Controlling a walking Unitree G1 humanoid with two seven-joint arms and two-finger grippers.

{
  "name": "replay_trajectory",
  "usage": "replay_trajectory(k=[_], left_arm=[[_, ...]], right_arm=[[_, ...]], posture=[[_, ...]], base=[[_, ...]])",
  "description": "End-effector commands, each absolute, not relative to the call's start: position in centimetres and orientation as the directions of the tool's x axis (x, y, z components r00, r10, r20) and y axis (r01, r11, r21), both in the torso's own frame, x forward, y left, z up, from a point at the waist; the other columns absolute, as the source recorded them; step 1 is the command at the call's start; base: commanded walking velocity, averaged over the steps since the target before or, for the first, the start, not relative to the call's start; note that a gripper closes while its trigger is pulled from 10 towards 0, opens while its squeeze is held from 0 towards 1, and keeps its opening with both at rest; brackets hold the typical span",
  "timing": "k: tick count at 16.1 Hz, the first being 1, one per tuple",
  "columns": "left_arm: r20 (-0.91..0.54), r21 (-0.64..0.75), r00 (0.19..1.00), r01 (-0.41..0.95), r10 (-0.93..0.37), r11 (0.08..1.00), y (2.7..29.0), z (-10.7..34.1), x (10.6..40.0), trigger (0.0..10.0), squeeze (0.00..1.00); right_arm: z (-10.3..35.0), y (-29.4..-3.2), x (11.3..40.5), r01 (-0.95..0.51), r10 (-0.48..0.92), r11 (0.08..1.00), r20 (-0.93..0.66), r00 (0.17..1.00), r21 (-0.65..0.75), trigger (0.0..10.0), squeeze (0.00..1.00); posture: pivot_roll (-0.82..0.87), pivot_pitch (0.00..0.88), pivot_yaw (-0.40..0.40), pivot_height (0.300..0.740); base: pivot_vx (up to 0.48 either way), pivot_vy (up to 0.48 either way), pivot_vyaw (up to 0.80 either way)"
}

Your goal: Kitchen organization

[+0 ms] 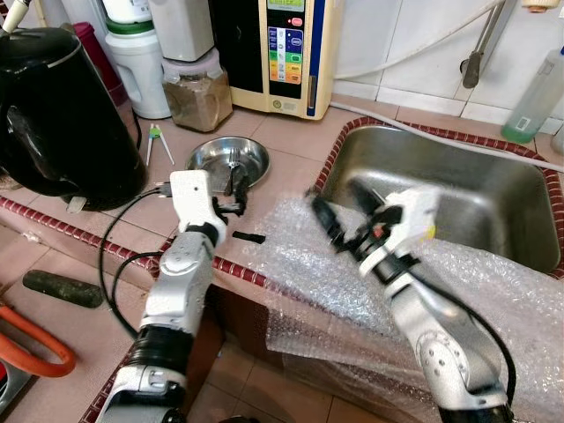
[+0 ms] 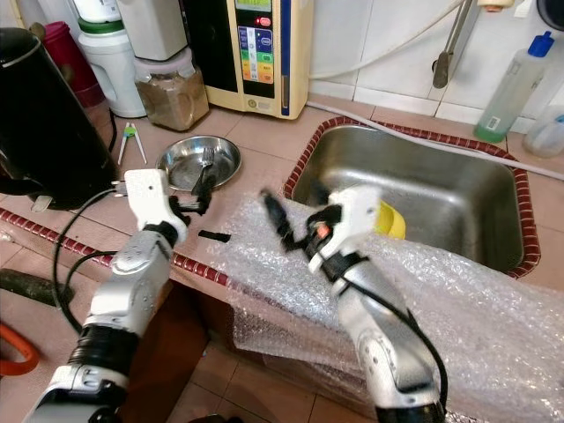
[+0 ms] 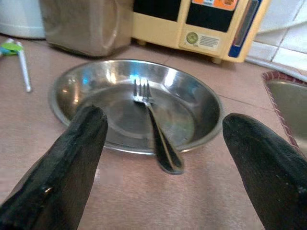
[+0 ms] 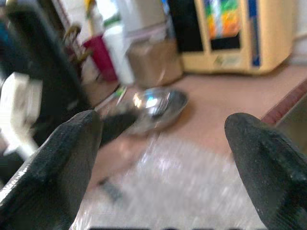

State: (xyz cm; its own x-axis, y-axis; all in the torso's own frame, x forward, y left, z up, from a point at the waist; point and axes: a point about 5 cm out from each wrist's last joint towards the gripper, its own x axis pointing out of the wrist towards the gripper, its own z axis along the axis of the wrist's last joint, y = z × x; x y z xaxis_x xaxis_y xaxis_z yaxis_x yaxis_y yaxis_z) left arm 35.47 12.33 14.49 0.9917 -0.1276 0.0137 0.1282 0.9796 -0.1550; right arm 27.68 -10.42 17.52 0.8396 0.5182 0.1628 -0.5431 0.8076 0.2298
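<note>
Steel shows clearly at your left gripper [image 3: 160,158]: its fingers are spread wide and empty, just short of the metal dish [image 3: 86,81], where a fork [image 3: 154,125] lies with its handle over the near rim. Your right gripper [image 4: 163,167] is also released and grasps nothing above the bubble wrap [image 1: 300,264] draped over the counter edge beside the sink [image 1: 493,203]. Its wrist view is blurred. At the far wall, the cream appliance [image 1: 282,53] carries coloured buttons and a round sticker, none readable. At far left, the black kettle [image 1: 53,115] is cut off.
</note>
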Motion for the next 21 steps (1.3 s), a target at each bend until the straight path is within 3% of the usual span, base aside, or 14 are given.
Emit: replay_trajectory(k=[1, 2, 3, 4, 8, 9, 18, 21], left_arm=[[-0.002, -0.134, 0.993, 0.119, -0.12, 0.984, 12.4, 14.2, 35.6, 10.0, 0.0], [-0.01, -0.134, 0.994, 0.11, -0.113, 0.985, 12.4, 14.0, 35.7, 10.0, 0.0], [-0.029, -0.12, 0.994, 0.103, -0.107, 0.988, 12.4, 13.7, 35.8, 10.0, 0.0], [-0.046, -0.112, 0.993, 0.1, -0.105, 0.989, 12.4, 13.2, 35.9, 9.5, 0.0], [-0.054, -0.12, 0.995, 0.075, -0.082, 0.99, 12.5, 12.9, 36.5, 3.4, 0.0], [-0.05, -0.139, 0.995, 0.083, -0.09, 0.987, 12.3, 13.0, 36.7, 0.0, 0.0], [-0.043, -0.15, 0.995, 0.08, -0.088, 0.985, 12.4, 12.8, 36.9, 0.0, 0.0], [-0.029, -0.153, 0.995, 0.087, -0.092, 0.984, 12.4, 13.2, 37.0, 0.0, 0.0]], right_arm=[[17.8, -9.9, 27.1, -0.58, 0.558, 0.785, 0.158, 0.814, 0.215, 10.0, 0.61], [17.7, -9.8, 26.9, -0.59, 0.572, 0.781, 0.146, 0.807, 0.205, 10.0, 0.23], [17.6, -9.9, 26.9, -0.564, 0.549, 0.801, 0.131, 0.826, 0.201, 10.0, 0.05], [17.5, -9.8, 26.9, -0.554, 0.542, 0.809, 0.119, 0.832, 0.197, 10.0, 0.02], [17.5, -9.2, 26.5, -0.571, 0.559, 0.797, 0.117, 0.821, 0.199, 10.0, 0.0], [17.5, -9.0, 26.4, -0.576, 0.564, 0.795, 0.115, 0.817, 0.192, 10.0, 0.0], [17.5, -9.0, 26.6, -0.575, 0.564, 0.798, 0.11, 0.818, 0.181, 10.0, 0.0], [17.6, -8.4, 26.0, -0.638, 0.628, 0.74, 0.12, 0.769, 0.211, 10.0, 0.0]], posture=[[0.0, 0.094, 0.058, 0.74], [0.0, 0.094, 0.06, 0.74], [0.0, 0.094, 0.061, 0.74], [-0.01, 0.093, 0.064, 0.74], [-0.01, 0.094, 0.065, 0.74], [-0.01, 0.092, 0.066, 0.74], [0.0, 0.085, 0.061, 0.74], [0.0, 0.085, 0.059, 0.74]], base=[[0.0, 0.0, 0.0], [0.0, 0.0, 0.0], [0.0, 0.0, 0.0], [0.0, 0.0, 0.0], [0.0, 0.0, 0.0], [0.0, 0.0, 0.0], [0.0, 0.0, 0.0], [0.0, 0.0, 0.0]])
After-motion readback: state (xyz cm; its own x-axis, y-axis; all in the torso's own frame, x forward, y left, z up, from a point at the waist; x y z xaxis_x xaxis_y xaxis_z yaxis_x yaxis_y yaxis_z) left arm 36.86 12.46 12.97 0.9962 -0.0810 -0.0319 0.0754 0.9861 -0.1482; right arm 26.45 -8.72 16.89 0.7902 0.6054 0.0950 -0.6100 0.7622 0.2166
